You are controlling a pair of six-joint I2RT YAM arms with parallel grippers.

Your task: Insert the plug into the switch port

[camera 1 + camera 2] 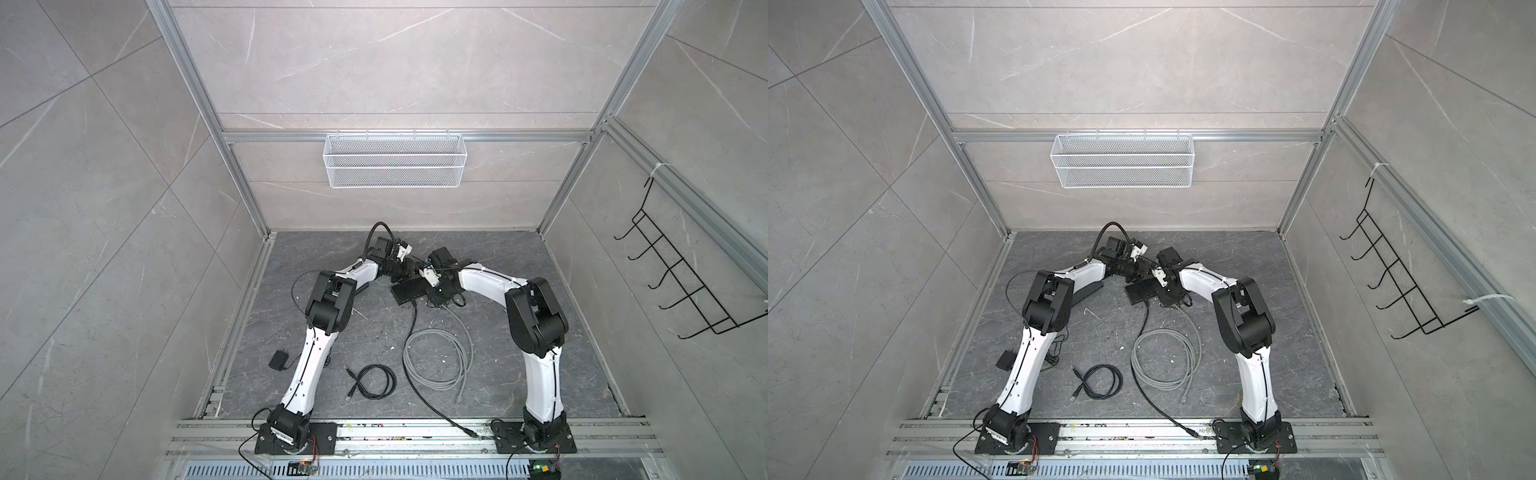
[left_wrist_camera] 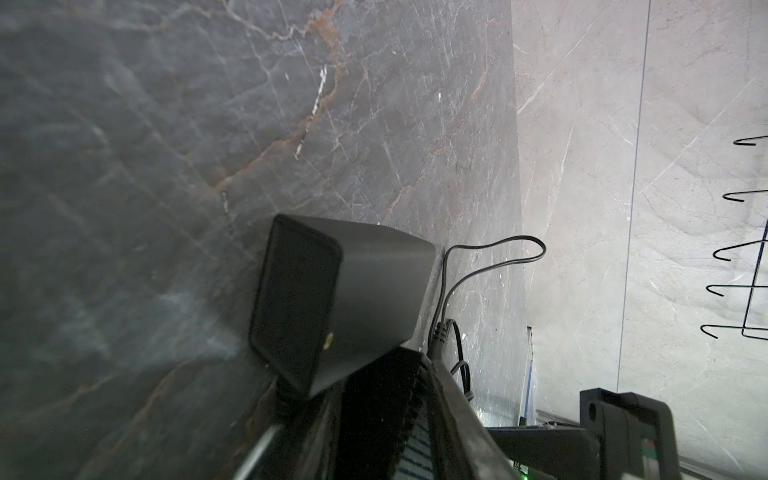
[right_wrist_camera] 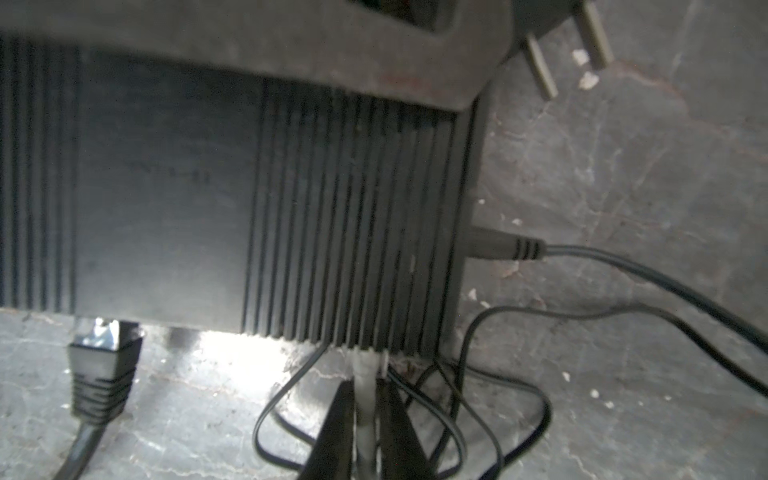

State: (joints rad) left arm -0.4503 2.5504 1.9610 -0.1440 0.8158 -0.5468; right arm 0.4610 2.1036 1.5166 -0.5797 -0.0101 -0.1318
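We see the right gripper (image 3: 365, 388) clamped on the pale grey cable's plug (image 3: 368, 363), its tip at the port edge of the black ribbed switch box (image 3: 166, 187). Insertion looks under way; next comes a straight push until it seats. Whether the left gripper (image 1: 412, 268), at the switch's far side, grips anything we cannot tell.

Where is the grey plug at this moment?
In the right wrist view, the grey plug sits between the fingers of the right gripper, at the edge of the switch, along from the black plug.
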